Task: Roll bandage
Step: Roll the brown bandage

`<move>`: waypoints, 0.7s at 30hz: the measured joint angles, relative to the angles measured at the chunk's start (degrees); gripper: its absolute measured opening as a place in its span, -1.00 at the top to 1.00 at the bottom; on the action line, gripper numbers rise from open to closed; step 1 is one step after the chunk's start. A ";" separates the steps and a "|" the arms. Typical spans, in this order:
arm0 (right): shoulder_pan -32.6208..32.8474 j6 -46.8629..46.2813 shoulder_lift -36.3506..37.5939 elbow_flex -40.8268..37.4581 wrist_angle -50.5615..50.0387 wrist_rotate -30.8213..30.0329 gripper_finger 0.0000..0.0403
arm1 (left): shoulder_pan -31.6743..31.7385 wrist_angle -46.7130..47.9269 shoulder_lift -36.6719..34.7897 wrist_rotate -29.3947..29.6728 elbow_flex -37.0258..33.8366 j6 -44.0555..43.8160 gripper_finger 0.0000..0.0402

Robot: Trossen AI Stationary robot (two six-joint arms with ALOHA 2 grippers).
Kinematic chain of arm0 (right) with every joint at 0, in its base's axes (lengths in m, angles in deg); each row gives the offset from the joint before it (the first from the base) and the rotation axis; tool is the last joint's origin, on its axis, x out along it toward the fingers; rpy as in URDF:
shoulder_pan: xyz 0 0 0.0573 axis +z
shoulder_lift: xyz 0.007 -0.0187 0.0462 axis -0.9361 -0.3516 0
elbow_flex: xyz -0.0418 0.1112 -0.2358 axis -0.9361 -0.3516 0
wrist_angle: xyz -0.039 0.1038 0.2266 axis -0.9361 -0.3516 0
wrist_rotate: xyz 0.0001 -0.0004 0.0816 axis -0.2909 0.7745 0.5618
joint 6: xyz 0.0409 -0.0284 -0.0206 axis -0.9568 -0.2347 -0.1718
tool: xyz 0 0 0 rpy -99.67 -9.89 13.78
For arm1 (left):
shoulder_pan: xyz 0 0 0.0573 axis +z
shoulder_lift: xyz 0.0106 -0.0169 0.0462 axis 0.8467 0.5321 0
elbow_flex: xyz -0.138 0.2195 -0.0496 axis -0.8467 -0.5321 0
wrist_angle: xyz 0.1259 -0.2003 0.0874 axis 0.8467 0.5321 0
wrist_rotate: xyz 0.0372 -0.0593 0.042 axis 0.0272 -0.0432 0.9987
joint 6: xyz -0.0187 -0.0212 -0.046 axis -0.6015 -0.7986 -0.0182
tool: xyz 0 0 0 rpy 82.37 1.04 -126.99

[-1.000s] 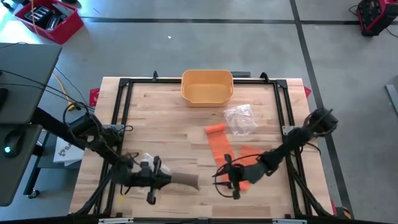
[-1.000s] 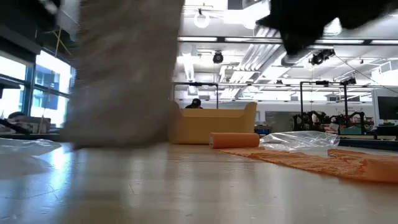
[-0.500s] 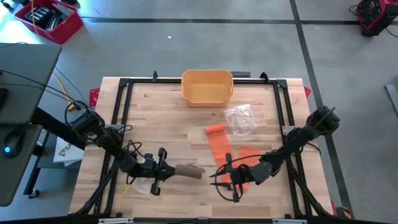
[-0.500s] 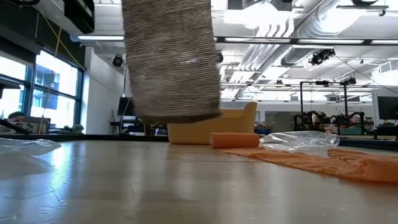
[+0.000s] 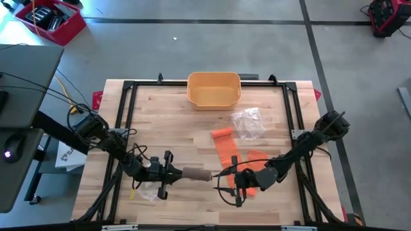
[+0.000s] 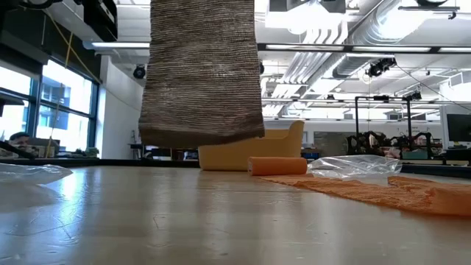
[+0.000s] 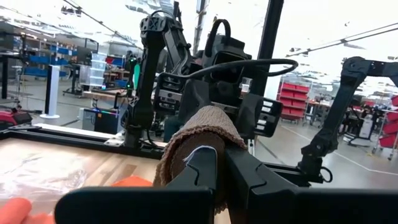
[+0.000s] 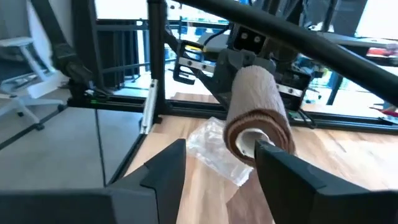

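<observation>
Your left gripper pinches the brown bandage roll (held off the table); your right gripper seems spread, facing its end.

Yellow tub at the middle of the table's far edge, open side up; clear plastic bag on the wood just right of centre, crumpled. Second crumpled clear bag near the front-left part of the table. Off the table: red bin with dark items on the grey floor beyond the far-left corner, grey desk to the left, red rack at far right.
</observation>
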 joint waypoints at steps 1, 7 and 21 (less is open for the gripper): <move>0.00 0.00 -0.34 0.00 0.44 -0.66 0.09 | 0.00 0.00 0.00 0.00 0.00 0.00 1.00; -0.76 -0.18 -3.46 0.02 3.99 -1.22 0.09 | 0.00 0.00 0.00 1.58 0.00 0.14 1.00; -1.49 -0.18 -3.88 0.02 7.16 -2.14 0.09 | 0.07 -0.01 0.02 3.20 0.07 0.46 1.00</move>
